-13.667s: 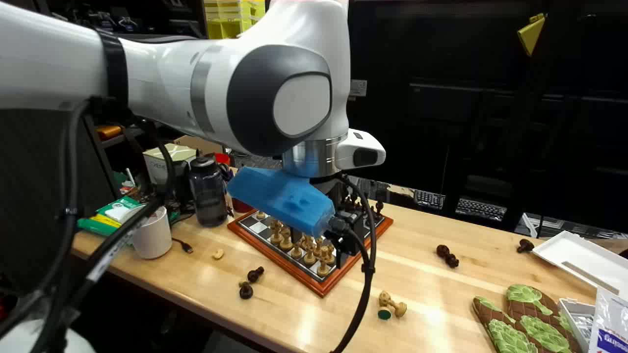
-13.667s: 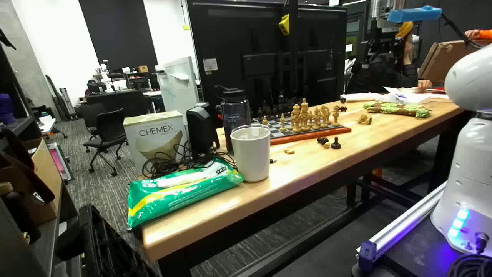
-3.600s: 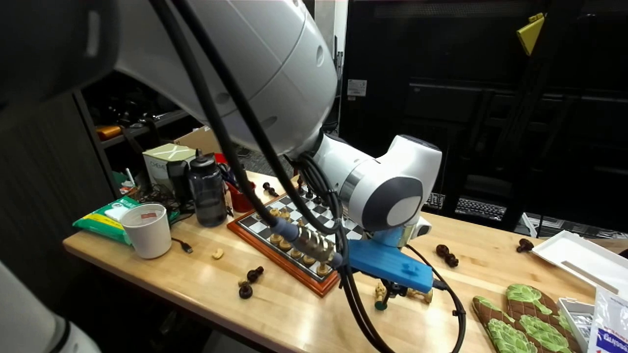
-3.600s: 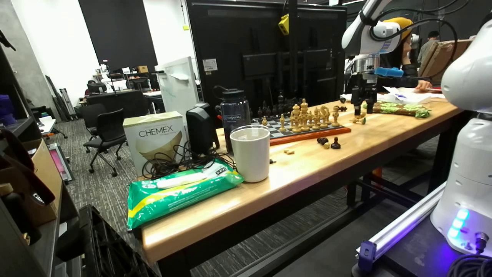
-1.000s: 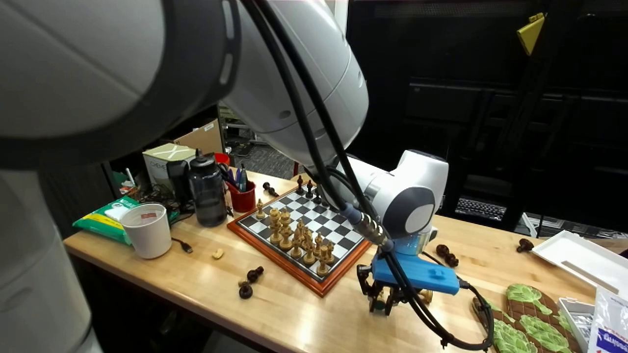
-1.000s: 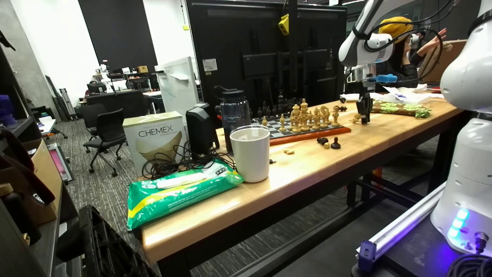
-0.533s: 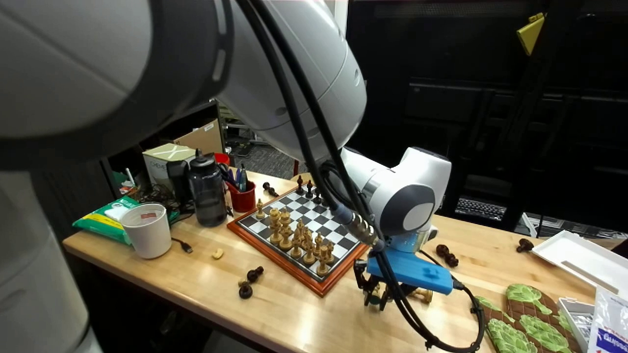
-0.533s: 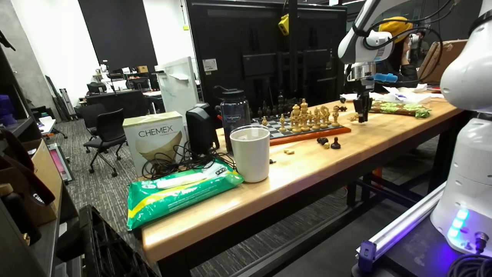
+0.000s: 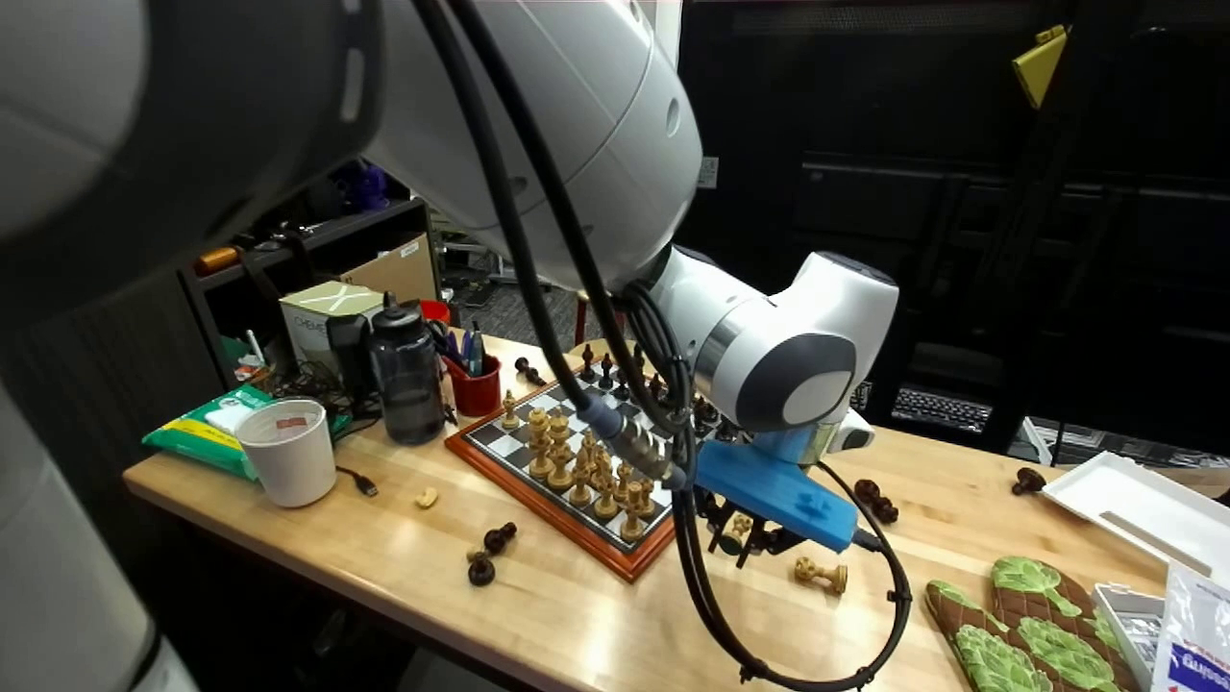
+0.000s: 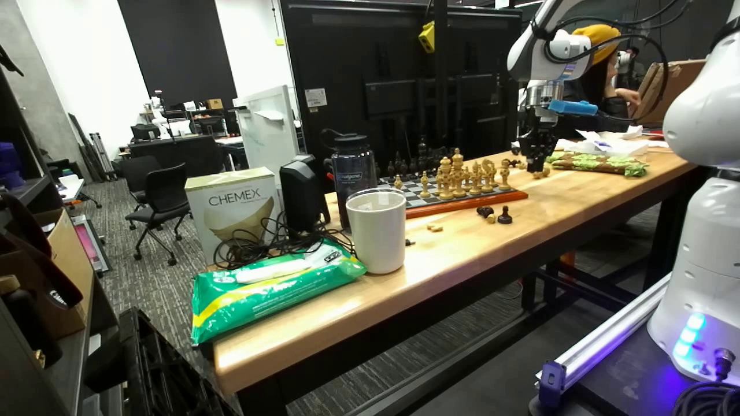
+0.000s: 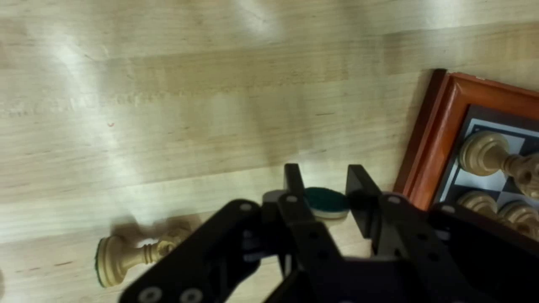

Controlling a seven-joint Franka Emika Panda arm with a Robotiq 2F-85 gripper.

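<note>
My gripper [image 11: 323, 181] is shut on a light chess piece [image 11: 326, 202]. In the wrist view the piece's round green felt base faces the camera between the finger pads, and the rest of it is hidden. An exterior view shows the same gripper [image 9: 727, 555] just off the board's near right corner, the pale piece [image 9: 737, 527] tilted in its jaws. Another light piece [image 9: 822, 575] lies on its side on the table nearby, left of the gripper in the wrist view. The chessboard [image 11: 438, 139] with its red-brown frame carries several standing light and dark pieces.
Dark pieces [image 9: 480, 569] lie near the table's front edge, others [image 9: 874, 500] behind the gripper. Green-and-brown oven mitts [image 9: 1033, 615] and a white tray [image 9: 1143, 509] stand to the right. A white mug [image 10: 377, 231], dark bottle [image 10: 352, 173] and red pen cup [image 9: 476, 389] are left of the board.
Within the last second the gripper has risen and shifted toward the board, carrying the light piece. The lying light piece stayed put and now shows fully. Earlier, the gripper hung high over the table beside the board.
</note>
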